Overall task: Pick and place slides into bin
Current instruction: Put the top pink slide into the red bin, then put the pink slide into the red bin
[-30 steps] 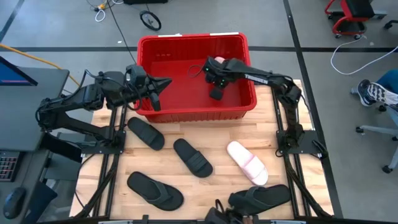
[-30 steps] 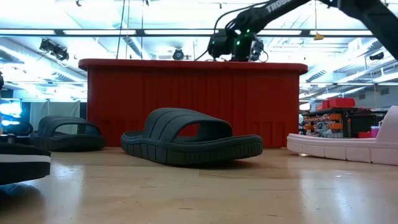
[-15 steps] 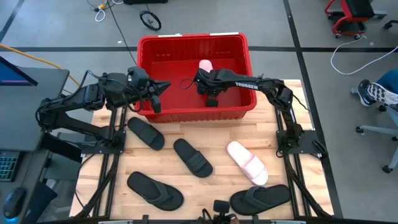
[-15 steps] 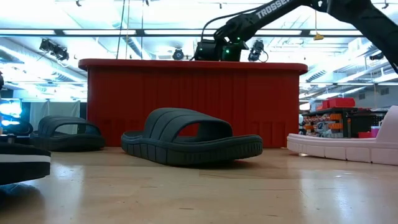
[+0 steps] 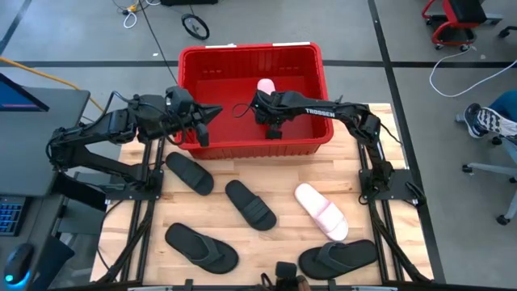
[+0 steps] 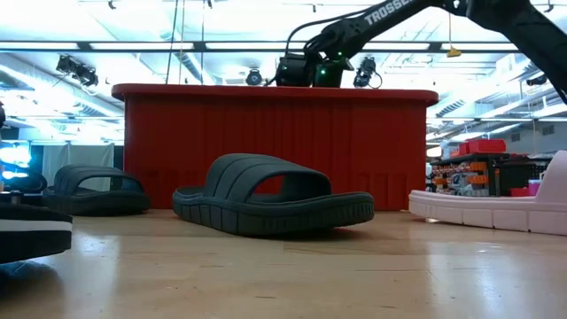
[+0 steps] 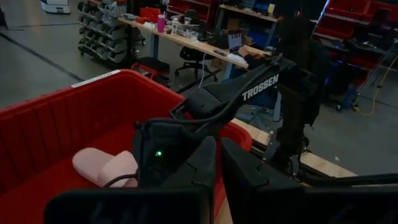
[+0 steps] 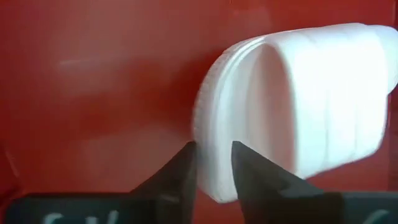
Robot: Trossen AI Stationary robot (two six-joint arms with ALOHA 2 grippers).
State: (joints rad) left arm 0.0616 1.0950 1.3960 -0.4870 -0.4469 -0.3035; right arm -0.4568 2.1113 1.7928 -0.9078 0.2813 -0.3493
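The red bin (image 5: pixel 250 141) stands at the table's far middle and also shows in the low view (image 6: pixel 275 146). My right gripper (image 5: pixel 264 97) reaches down inside it and is letting go of a pale pink slide (image 5: pixel 265 84), which also shows in the right wrist view (image 8: pixel 311 99) and the left wrist view (image 7: pixel 102 167). My left gripper (image 5: pixel 213 111) is shut and empty and hovers at the bin's left near corner. On the table lie two black slides (image 5: pixel 190 173) (image 5: pixel 250 204), a second pink slide (image 5: pixel 321 211) and two black flip-flops (image 5: pixel 202 246) (image 5: pixel 338 257). My right gripper has the pink slide's sole rim (image 8: pixel 214 177) between its two fingers, at one end of the slide. The fingers slant down into the bin from its near side. The slide lies low in the bin beyond the fingers; whether it touches the bin's floor, I cannot tell.
My right arm (image 5: pixel 339 107) crosses the bin's right wall. The bin's walls (image 7: pixel 56 118) stand high around the gripper. Bare wood shows between the sandals on the table (image 5: pixel 283 170). A wheeled chair (image 5: pixel 501 121) stands off the table's right side.
My right gripper has carried the pink slide toward the table's left inside the bin and a little down, and is still moving. My left arm has kept still.
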